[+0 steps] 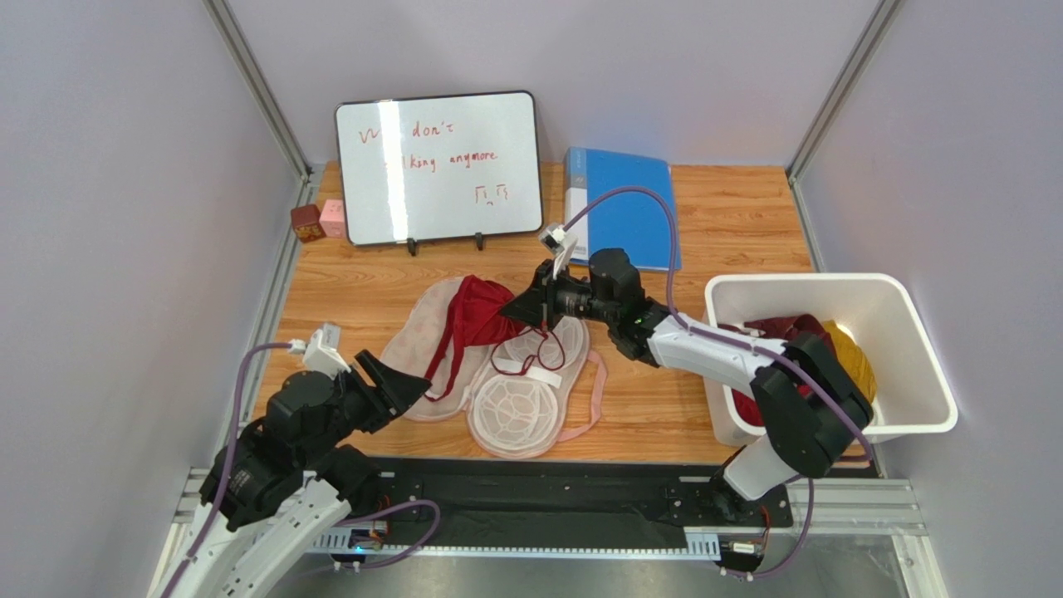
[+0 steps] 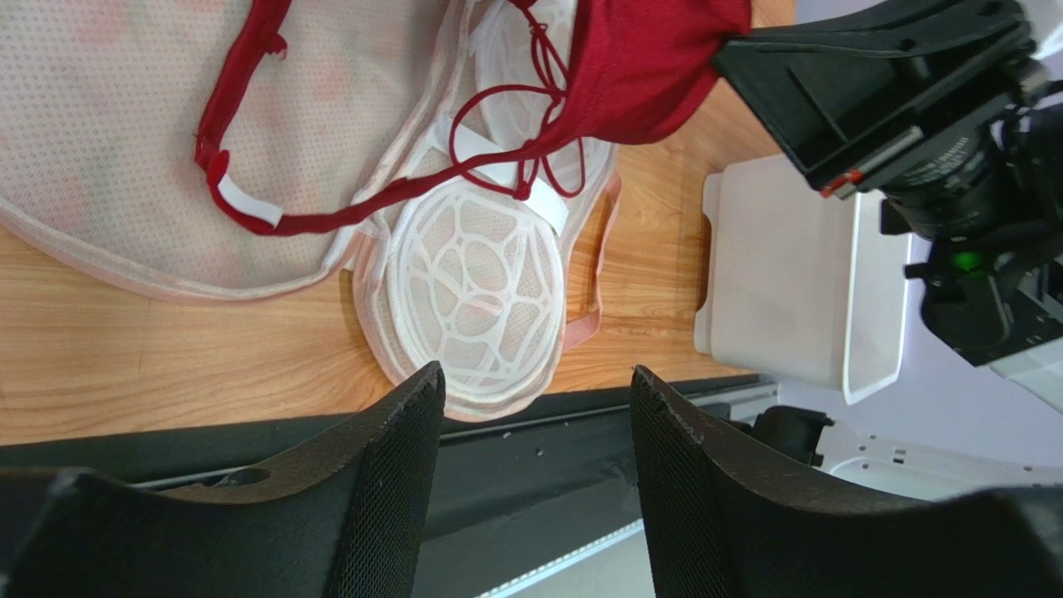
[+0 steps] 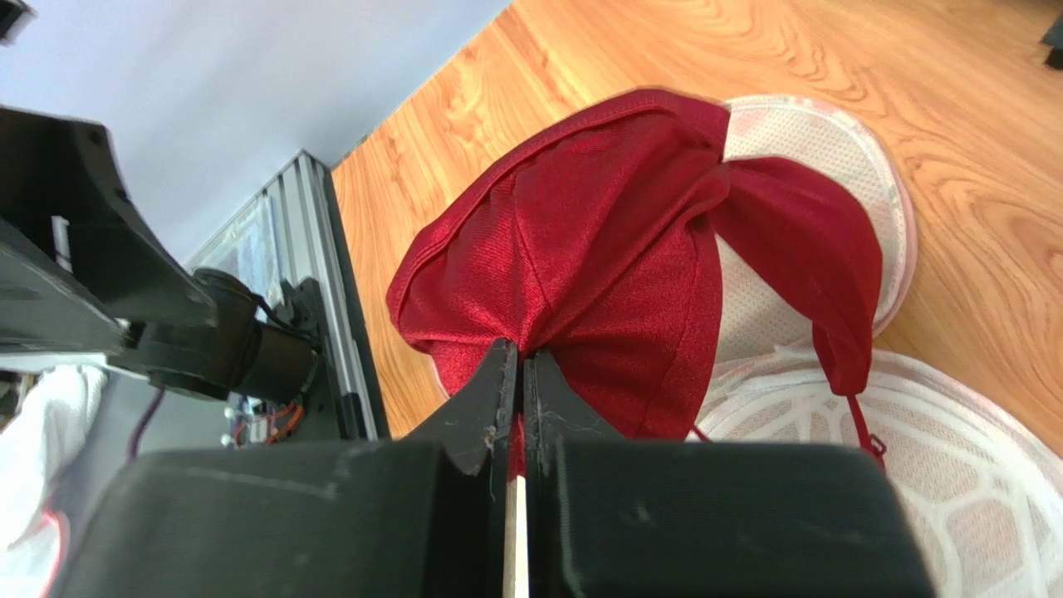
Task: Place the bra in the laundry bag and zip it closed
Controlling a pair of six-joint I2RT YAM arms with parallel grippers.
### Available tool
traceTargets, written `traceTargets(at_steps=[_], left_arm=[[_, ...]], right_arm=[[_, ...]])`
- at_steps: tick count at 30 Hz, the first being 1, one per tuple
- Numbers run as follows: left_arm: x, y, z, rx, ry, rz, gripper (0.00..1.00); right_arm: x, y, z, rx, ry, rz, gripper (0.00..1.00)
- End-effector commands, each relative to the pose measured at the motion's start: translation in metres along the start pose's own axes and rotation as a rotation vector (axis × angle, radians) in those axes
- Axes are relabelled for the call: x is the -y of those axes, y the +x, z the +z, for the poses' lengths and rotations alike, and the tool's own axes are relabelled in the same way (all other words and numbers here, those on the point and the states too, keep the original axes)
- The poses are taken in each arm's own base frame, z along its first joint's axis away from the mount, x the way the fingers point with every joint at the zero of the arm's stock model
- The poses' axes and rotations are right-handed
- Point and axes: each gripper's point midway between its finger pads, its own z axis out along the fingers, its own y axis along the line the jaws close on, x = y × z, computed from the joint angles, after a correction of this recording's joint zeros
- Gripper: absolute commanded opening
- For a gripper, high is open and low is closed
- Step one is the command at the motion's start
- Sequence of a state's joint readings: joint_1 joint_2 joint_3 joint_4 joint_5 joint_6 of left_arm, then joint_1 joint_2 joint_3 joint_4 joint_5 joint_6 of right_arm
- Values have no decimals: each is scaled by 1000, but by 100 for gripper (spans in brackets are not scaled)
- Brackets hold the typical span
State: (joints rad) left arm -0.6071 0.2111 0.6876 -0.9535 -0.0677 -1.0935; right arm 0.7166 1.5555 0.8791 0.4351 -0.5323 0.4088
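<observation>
The dark red bra (image 1: 472, 314) hangs over the open laundry bag (image 1: 524, 411), which lies flat mid-table with its pale mesh lining up and pink trim showing. My right gripper (image 1: 522, 307) is shut on a bra cup and holds it just above the bag. The right wrist view shows the jaws (image 3: 522, 358) pinching the red fabric (image 3: 599, 237) with the bag (image 3: 811, 143) beneath. My left gripper (image 1: 402, 381) is open and empty at the bag's near-left edge. In the left wrist view its fingers (image 2: 399, 461) frame the bag (image 2: 474, 274), and the bra's straps (image 2: 374, 199) trail across the lining.
A white plastic bin (image 1: 917, 361) with red and yellow clothes stands at the right, and also shows in the left wrist view (image 2: 786, 287). A whiteboard (image 1: 437, 168), a blue folder (image 1: 624, 206) and two small blocks (image 1: 318, 222) stand along the back. The black rail (image 1: 537, 492) runs along the near edge.
</observation>
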Motion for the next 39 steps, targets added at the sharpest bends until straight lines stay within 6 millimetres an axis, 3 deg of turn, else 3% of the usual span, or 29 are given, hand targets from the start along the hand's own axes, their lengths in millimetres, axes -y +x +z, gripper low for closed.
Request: traceTargets(at_steps=[1,3,6,11,14,17,18,19,20,21,23,25,28,29,31,36,39], left_arm=[[8,9,11,-54,28,-13,64],[8,17,18,-105,12,-6,68],[6,24,28,-156,-19,7,72],[20,22,36,-170,20,37,77],[19,26,44,-209,-10,56,79],[17,29,60,-252,-54,97,81],[20,26,63,-254,-61,114,82],[21,24,68,-261,-67,153,83],[16,27,77,-298,-113,175,83],[23,21,81,-297,-116,194,84],[15,23,93,-343,-173,233,84],[16,25,106,-371,-183,241,82],[3,27,118,-373,-212,217,75],[1,29,120,-374,-210,186,71],[-12,28,128,-343,-213,134,64],[-19,25,149,-306,-118,-15,51],[-30,17,160,-271,-127,-41,57]], right_arm=[[-12,-13,-16,54,91,31,0],[-5,8,-19,-3,167,103,0],[-12,31,-27,-42,206,222,0],[-3,90,-45,-145,374,358,0],[0,119,-49,-196,384,448,8],[-9,128,-51,-258,350,486,25],[-11,122,-54,-251,350,453,46],[-10,115,-57,-240,357,431,57],[-10,112,-63,-262,371,421,65],[-14,99,-68,-246,358,368,74],[-7,88,-82,-248,399,348,80],[-1,63,-96,-192,416,316,82],[20,54,-111,-167,451,341,83],[25,52,-114,-164,448,362,79],[33,50,-114,-164,422,405,74],[34,45,-98,-157,349,403,68],[39,52,-87,-188,322,425,66]])
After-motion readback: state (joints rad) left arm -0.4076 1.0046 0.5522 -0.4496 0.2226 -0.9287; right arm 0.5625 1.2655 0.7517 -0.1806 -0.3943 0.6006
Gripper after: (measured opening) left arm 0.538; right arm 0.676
